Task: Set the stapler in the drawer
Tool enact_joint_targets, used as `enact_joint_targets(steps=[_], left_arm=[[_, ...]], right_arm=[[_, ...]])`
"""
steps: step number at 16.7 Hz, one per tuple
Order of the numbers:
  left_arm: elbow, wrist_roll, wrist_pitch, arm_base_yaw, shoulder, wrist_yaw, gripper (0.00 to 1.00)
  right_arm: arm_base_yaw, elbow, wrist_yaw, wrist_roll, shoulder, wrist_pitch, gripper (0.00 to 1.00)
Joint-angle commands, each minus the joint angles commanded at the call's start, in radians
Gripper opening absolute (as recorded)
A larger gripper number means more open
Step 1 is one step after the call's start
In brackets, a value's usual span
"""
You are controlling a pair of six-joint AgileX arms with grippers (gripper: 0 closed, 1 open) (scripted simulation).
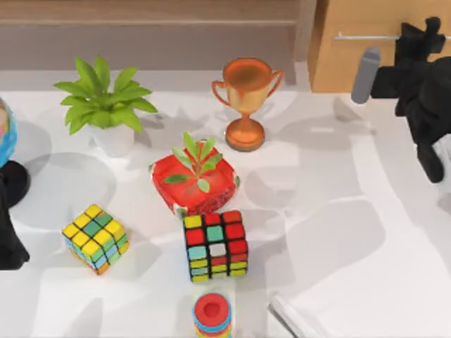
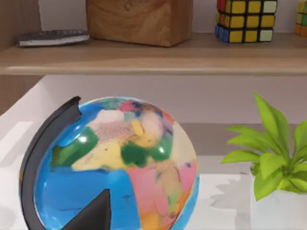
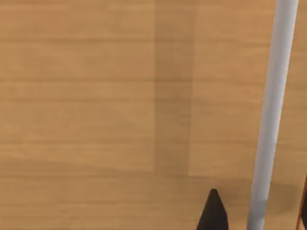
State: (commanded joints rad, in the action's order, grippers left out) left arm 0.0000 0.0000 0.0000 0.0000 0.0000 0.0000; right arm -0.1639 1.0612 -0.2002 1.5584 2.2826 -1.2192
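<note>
Closest at the table's front edge, a red ring stack (image 1: pixel 211 314) was spotted, and just to its right the stapler (image 1: pixel 289 317) was seen lying flat on the table, untouched and well apart from the drawer; then, from the left: the left gripper (image 1: pixel 8 243) was parked at the left edge beside a globe (image 2: pixel 115 167), and whether it was open or closed could not be told; a leafy plant (image 1: pixel 106 105) in a white pot was seen next; a multi-coloured cube (image 1: pixel 95 238) was noted in front of it; a red pot (image 1: pixel 194 182), a black-edged cube (image 1: pixel 215 245) and a copper trophy (image 1: pixel 246 102) were passed mid-table; at the far right the drawer (image 1: pixel 352 60) was found, and the right gripper (image 1: pixel 416 39) was held at its wooden front, jaws parted on either side of the silver handle (image 3: pixel 271 120), no contact being seen.
</note>
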Motion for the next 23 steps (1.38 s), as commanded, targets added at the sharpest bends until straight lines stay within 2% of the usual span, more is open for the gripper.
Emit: enact_joint_targets(steps=[2,3,13,19,23], left_arm=[[0.000,0.000,0.000,0.000,0.000,0.000,1.00],[0.000,0.000,0.000,0.000,0.000,0.000,1.00],[0.000,0.000,0.000,0.000,0.000,0.000,1.00],[0.000,0.000,0.000,0.000,0.000,0.000,1.00],[0.000,0.000,0.000,0.000,0.000,0.000,1.00]], right_arm=[[0.000,0.000,0.000,0.000,0.000,0.000,0.02],[0.000,0.000,0.000,0.000,0.000,0.000,0.00],[-0.006,-0.018,-0.003,-0.004,-0.010,-0.009,0.00],[-0.032,-0.246,-0.028,-0.005,-0.102,-0.127,0.00],[-0.039,-0.288,-0.035,-0.005,-0.123,-0.158,0.00]])
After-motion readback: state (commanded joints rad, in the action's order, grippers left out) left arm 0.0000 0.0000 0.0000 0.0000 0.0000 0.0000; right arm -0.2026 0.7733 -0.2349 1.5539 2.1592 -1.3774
